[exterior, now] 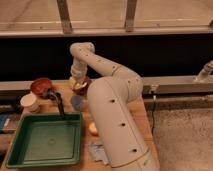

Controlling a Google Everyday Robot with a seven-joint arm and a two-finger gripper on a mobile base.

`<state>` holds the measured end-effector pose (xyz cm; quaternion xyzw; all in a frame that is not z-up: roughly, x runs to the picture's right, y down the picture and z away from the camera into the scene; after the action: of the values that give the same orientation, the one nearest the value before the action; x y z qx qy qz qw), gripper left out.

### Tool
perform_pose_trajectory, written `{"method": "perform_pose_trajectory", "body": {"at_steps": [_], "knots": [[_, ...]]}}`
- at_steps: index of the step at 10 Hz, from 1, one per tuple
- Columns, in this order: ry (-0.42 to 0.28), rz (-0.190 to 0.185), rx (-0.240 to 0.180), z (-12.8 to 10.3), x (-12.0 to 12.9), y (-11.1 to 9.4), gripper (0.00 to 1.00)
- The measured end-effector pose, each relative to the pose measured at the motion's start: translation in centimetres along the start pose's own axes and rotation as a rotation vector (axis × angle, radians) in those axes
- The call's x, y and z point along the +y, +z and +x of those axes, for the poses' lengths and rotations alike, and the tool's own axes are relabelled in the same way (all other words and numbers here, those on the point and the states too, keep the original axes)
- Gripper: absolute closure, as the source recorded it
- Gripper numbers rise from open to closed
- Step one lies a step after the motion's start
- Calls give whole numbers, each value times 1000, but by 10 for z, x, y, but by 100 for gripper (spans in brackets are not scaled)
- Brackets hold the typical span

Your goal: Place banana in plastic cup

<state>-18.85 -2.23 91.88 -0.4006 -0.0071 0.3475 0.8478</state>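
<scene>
The step in hand, as I judge it, is getting the banana [75, 84] out of the purple bowl [85, 86]. I should take 1 firm hold across its middle, lift straight clear of the rim, then centre it over the narrow blue-grey plastic cup [77, 103] just below the bowl in the frame. My claw [77, 80] hangs at the bowl, left of centre, against that pale piece. It is half open, but I cannot tell whether it pinches the banana.

Wooden table [64, 90], dark wall [165, 55] behind, windows [95, 12] above (warm light), speckled floor [185, 135].
</scene>
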Motion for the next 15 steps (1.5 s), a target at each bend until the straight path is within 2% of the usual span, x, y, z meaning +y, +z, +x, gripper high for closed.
{"method": "perform_pose_trajectory", "body": {"at_steps": [3, 5, 10, 12, 14, 15], "knots": [[-42, -8, 19, -4, 17, 6, 50], [-59, -8, 40, -10, 23, 17, 50], [-27, -4, 57, -9, 5, 29, 50], [-5, 12, 51, -7, -2, 25, 60], [5, 29, 43, -4, -6, 18, 80], [5, 35, 38, -4, -6, 16, 87]]}}
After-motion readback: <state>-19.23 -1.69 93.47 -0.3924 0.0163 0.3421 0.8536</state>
